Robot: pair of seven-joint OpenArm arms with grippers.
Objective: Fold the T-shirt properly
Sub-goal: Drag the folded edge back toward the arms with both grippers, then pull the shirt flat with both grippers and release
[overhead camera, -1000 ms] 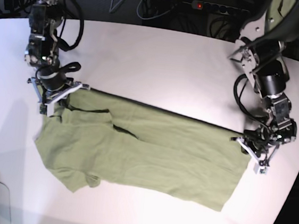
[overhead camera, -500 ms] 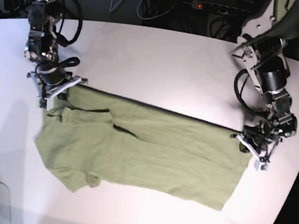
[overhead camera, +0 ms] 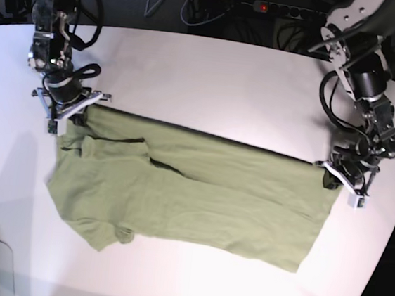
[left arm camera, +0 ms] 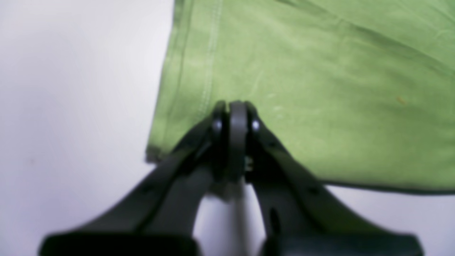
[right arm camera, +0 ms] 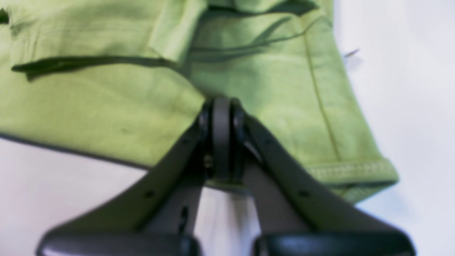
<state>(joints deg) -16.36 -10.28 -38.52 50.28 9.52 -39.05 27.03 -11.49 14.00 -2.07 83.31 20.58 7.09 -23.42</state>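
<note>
The T-shirt (overhead camera: 193, 193) (olive green, folded lengthwise) is spread across the white table (overhead camera: 212, 79), its long folded edge lying toward the far side. That edge is pinched at both ends. The left gripper (overhead camera: 340, 178), jaws pressed together, is clamped on the hem corner (left arm camera: 167, 142). The right gripper (overhead camera: 66, 106), jaws likewise closed, is clamped on the cloth beside the stitched sleeve cuff (right arm camera: 352, 170). A second sleeve (overhead camera: 107, 236) is seen at the near edge.
</note>
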